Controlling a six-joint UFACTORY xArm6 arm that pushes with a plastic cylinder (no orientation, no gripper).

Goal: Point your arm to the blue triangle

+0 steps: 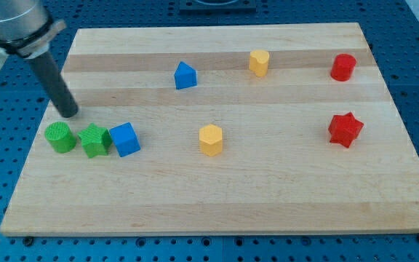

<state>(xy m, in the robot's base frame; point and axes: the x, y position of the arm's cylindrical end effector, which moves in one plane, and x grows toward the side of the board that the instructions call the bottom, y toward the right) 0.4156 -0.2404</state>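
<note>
The blue triangle (185,76) sits on the wooden board (217,204) in the upper middle, a little left of centre. My tip (68,113) is at the view's left, just above the green cylinder (60,137), and far to the left of and below the blue triangle. A green star (94,140) and a blue cube (125,139) stand in a row to the right of the green cylinder.
A yellow hexagon block (211,140) stands at the board's middle. A yellow heart block (259,62) is at the upper middle right. A red cylinder (343,67) is at the upper right and a red star (344,129) below it.
</note>
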